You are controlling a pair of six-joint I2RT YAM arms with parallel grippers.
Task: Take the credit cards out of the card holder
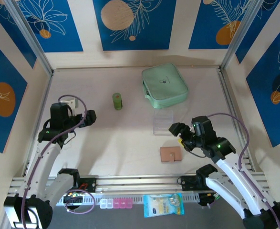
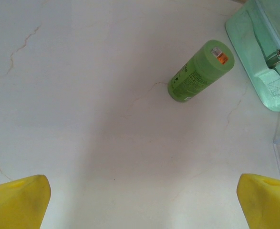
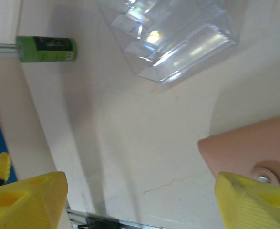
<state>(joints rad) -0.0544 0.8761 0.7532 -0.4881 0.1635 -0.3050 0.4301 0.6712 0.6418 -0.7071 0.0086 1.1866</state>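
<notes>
The card holder lies closed and flat on the table, near the front edge and right of centre. Just beyond it the right jaws stand wide apart, gripping nothing. In the wrist view one fingertip sits in front of the holder's clasp. Farther back is a clear box. The left jaws, fully spread, hang over bare table. Beyond are a green bottle and a mint case.

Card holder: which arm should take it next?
Right. The card holder lies closed, close beside the right gripper, whose jaws are open. The left gripper is far off on the other side, nearer the green tube.
</notes>
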